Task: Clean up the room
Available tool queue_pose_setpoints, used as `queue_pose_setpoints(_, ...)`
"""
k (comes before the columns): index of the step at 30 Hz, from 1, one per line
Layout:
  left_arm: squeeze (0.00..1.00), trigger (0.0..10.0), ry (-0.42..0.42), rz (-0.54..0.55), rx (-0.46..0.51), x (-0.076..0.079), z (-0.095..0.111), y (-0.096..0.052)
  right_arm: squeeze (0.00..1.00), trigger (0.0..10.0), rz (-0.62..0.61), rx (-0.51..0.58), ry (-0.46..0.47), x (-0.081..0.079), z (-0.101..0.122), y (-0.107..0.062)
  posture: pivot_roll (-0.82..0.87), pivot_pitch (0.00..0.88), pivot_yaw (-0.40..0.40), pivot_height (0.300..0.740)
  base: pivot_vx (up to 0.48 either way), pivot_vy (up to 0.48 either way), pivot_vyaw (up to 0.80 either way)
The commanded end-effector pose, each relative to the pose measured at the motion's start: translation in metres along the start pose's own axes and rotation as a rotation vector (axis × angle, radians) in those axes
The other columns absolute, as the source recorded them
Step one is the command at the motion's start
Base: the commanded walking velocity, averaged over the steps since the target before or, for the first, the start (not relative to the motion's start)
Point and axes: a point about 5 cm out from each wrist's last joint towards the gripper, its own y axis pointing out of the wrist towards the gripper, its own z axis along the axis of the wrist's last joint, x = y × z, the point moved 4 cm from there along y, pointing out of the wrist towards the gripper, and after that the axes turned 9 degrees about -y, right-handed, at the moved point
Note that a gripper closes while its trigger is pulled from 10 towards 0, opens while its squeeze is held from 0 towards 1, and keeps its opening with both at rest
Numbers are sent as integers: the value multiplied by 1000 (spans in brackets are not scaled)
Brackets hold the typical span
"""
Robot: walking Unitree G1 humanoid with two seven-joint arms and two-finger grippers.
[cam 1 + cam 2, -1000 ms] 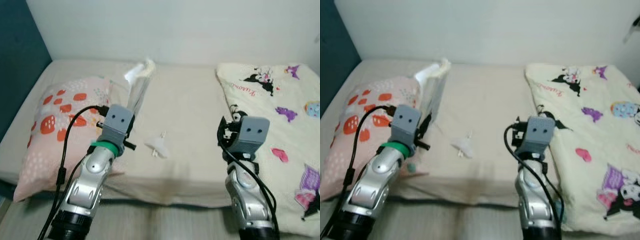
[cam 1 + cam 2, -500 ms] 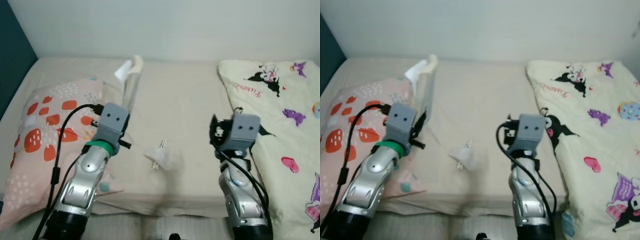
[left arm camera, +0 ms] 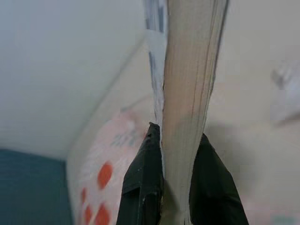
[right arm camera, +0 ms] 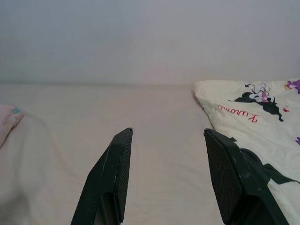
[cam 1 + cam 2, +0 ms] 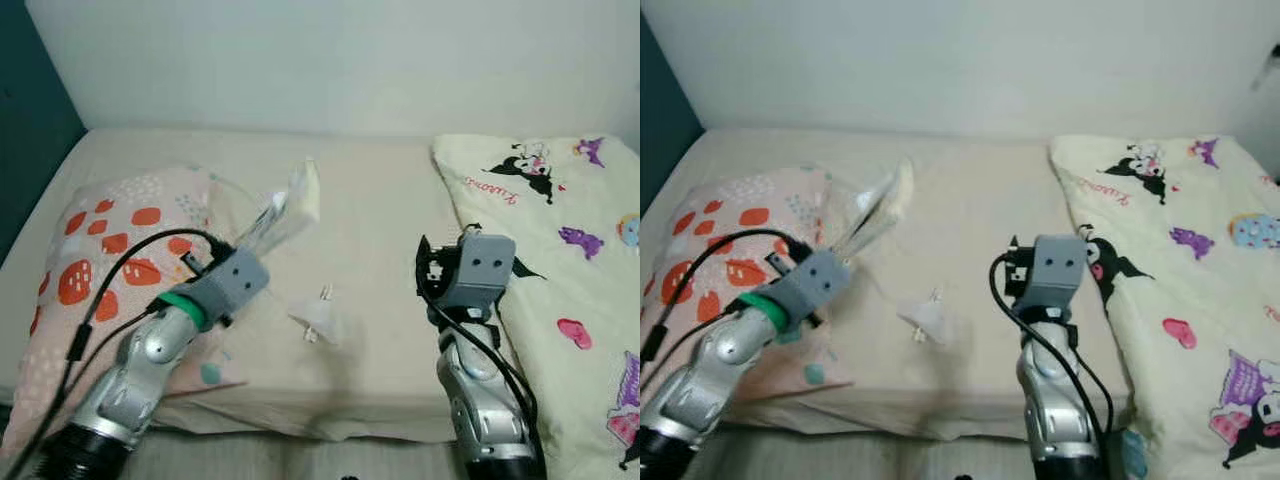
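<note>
I have the book (image 5: 285, 212) clamped in the left gripper (image 3: 174, 154), its black jaws closed on either side of the page block, as the left wrist view makes plain. The book rises from the grip tilted toward one o'clock, held clear of the bed (image 5: 380, 200) so that I can carry it off rather than drag it across the sheet. It hangs above the edge of the pink pillow (image 5: 105, 250) with red spots, which lies at about nine o'clock on the mattress.

Just past the book, toward four o'clock from it, a small crumpled white scrap (image 5: 317, 310) sits on the sheet (a tissue or wrapper, I cannot tell which); I judge that to be the next piece of clutter.

The right gripper (image 4: 168, 173) hovers over the bed with its jaws spread wide and nothing between them, ready for that pick I think. At three o'clock lies the cream blanket (image 5: 560, 230) with cartoon prints, spread flat along the right side of the bed.
</note>
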Motion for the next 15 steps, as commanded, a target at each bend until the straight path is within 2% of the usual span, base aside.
queue_pose_setpoints(1, 0, 10000, 128, 27, -51, -7, -17, -3, 0, 10000, 27, -11, 7, -5, -2, -4, -44, 128, 44, 740, 0, 0, 0)
queue_pose_setpoints(2, 0, 10000, 128, 27, -51, -7, -17, -3, 0, 10000, 27, -11, 7, -5, -2, -4, -44, 128, 44, 740, 0, 0, 0)
queue_pose_setpoints(3, 0, 10000, 210, 47, -105, -16, -34, -6, 0, 10000, 42, -14, 15, -7, -3, -5, -40, 135, 41, 740, 0, 0, 0)
queue_pose_setpoints(4, 0, 10000, 210, 47, -105, -16, -34, -6, 0, 10000, 42, -14, 15, -7, -3, -5, -40, 135, 41, 740, 0, 0, 0)
queue_pose_setpoints(5, 0, 10000, 305, 69, -174, -29, -56, -10, 0, 10000, 65, -18, 26, -11, -3, -8, -37, 152, 39, 740, 0, 0, 0)
queue_pose_setpoints(6, 0, 10000, 305, 69, -174, -29, -56, -10, 0, 10000, 65, -18, 26, -11, -3, -8, -37, 152, 39, 740, 0, 0, 0)
queue_pose_setpoints(7, 0, 10000, 374, 103, -245, -45, -76, -16, 0, 10000, 86, -21, 37, -14, -4, -10, -32, 171, 34, 740, 0, 0, 0)
queue_pose_setpoints(8, 0, 10000, 374, 103, -245, -45, -76, -16, 0, 10000, 86, -21, 37, -14, -4, -10, -32, 171, 34, 740, 0, 0, 0)
queue_pose_setpoints(9, 0, 10000, 446, 140, -321, -64, -97, -23, 0, 10000, 101, -23, 45, -17, -4, -13, -30, 193, 27, 740, 0, 0, 0)
queue_pose_setpoints(11, 0, 10000, 446, 140, -321, -64, -97, -23, 0, 10000, 101, -23, 45, -17, -4, -13, -30, 193, 27, 740, 0, 0, 0)
queue_pose_setpoints(13, 0, 10000, 569, 204, -453, -102, -128, -41, 0, 10000, 134, -13, 62, -19, 1, -18, -36, 251, 9, 740, 0, 0, 0)
queue_pose_setpoints(14, 0, 10000, 569, 204, -453, -102, -128, -41, 0, 10000, 134, -13, 62, -19, 1, -18, -36, 251, 9, 740, 0, 0, 0)
queue_pose_setpoints(15, 0, 10000, 648, 252, -474, -124, -131, -45, 0, 10000, 168, 5, 71, -20, 8, -23, -37, 301, 1, 740, 0, 0, 0)
